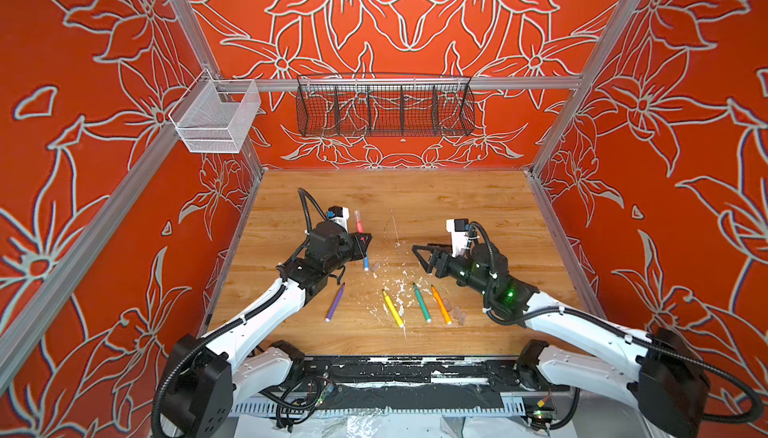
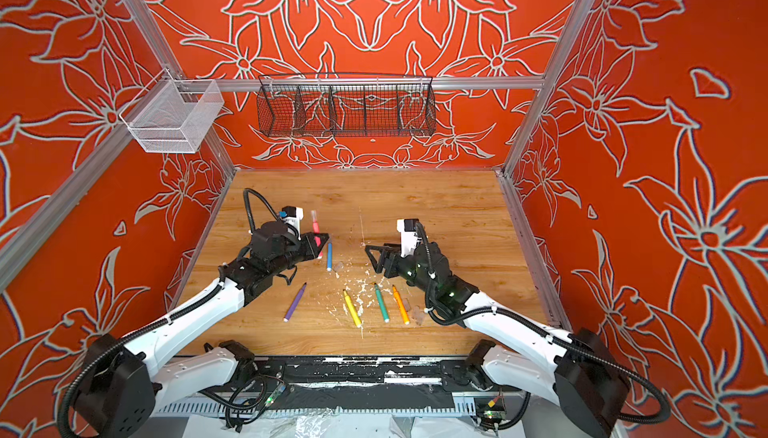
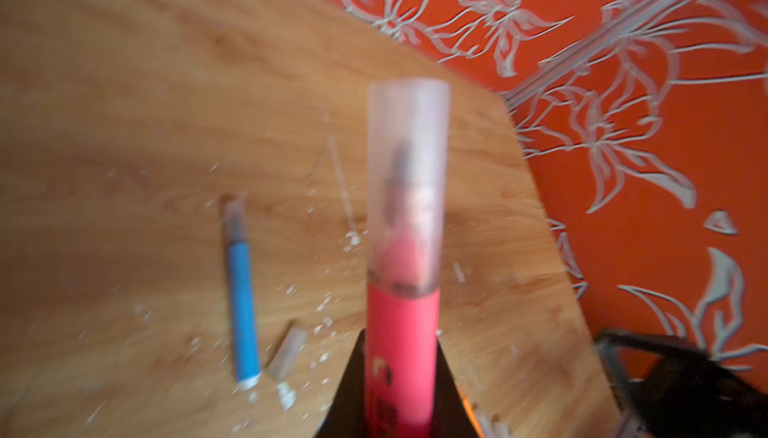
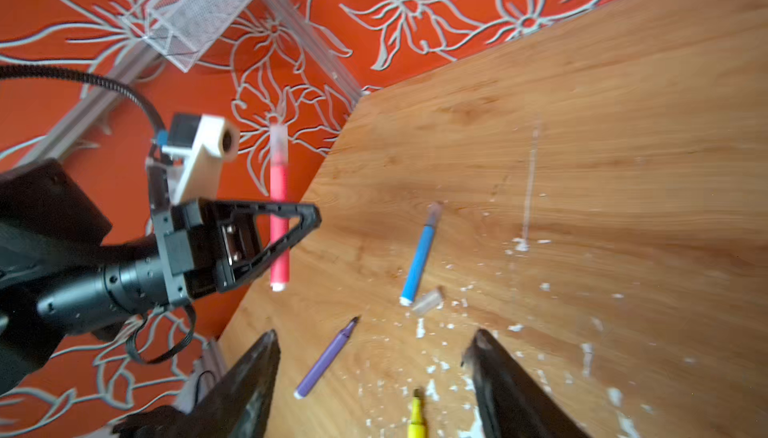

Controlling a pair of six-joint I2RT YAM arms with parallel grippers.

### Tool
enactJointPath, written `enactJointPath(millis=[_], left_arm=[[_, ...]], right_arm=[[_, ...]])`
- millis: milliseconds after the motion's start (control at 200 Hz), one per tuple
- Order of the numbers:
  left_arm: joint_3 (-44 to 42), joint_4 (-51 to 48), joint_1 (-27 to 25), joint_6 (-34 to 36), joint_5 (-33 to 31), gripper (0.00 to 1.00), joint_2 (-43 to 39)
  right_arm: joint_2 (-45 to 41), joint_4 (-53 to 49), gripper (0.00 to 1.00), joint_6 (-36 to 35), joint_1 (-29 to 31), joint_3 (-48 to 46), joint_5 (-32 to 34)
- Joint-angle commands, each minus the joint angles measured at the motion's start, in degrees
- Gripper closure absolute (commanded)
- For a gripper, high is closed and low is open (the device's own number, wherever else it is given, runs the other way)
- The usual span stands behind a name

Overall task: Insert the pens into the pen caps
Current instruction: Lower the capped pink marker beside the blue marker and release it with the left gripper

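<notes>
The left tool [image 1: 367,240] is clenched on the barrel of the pink pen [image 1: 360,226] and holds it off the bench [image 1: 457,207]. In the left wrist view a translucent cap [image 3: 409,157] sits over the pen's tip, which shows dark through the plastic. The pale plug end pokes out on the other side of the jaws in the right wrist view.

The right tool [image 1: 421,260] stands apart from it across the middle of the bench. Its jaws are spread wide and hold nothing.

Just beside the left tool, the blue pen [image 1: 366,261] lies on the bench, its tip already covered by a clear cap. One loose cap [image 1: 376,267] lies close by its plug end.

Nearer the robot, the purple pen [image 1: 336,302] lies alone on the left. The yellow pen [image 1: 392,308], green pen [image 1: 422,303] and orange pen [image 1: 441,305] lie side by side, all uncapped, with tips pointing away from the robot. More clear caps [image 1: 458,315] lie just right of the orange pen. White flecks [image 1: 399,286] are scattered over the middle of the bench.
</notes>
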Motion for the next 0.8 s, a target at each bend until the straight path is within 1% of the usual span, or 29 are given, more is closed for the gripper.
enactJointPath(millis=[0, 60, 120, 190, 255, 390, 520, 601, 796], left_arm=[[-0.6, -8.9, -0.2, 1.0, -6.5, 1.0, 3.3], [-0.5, -9.2, -0.1, -0.6, -5.7, 1.0, 5.7], [0.7, -7.6, -0.1, 0.4, -2.1, 1.0, 8.3], [3.5, -9.6, -0.1, 0.4, -1.0, 1.0, 11.5], [5.6, -12.6, -0.1, 0.2, -2.1, 1.0, 13.9], [7.0, -14.2, -0.1, 0.3, -3.8, 1.0, 18.1], [11.2, -19.8, -0.1, 1.4, -10.0, 1.0, 20.9], [11.8, -20.4, 0.0, 2.3, -12.2, 1.0, 21.9], [15.5, -21.8, 1.1, 3.4, -10.8, 1.0, 27.5]], right_arm=[[-1.2, -6.8, 0.24, -2.6, -0.2, 0.8, 8.0], [-0.8, -9.2, 0.23, -3.5, -0.2, 1.6, 11.3], [-0.1, -10.1, 0.23, -5.1, -0.3, 2.0, 13.7], [1.0, -10.4, 0.23, -5.8, -0.5, 1.8, 16.2], [2.1, -10.6, 0.23, -5.8, -0.6, 1.6, 17.5], [4.5, -11.1, 0.24, -5.9, -0.9, 2.4, 17.1], [5.1, -11.8, 0.25, -5.8, -1.0, 2.9, 16.8], [4.7, -11.8, 0.25, -5.6, -0.9, 2.7, 16.6], [2.7, -12.0, 0.26, -5.6, -1.0, 2.2, 16.7]])
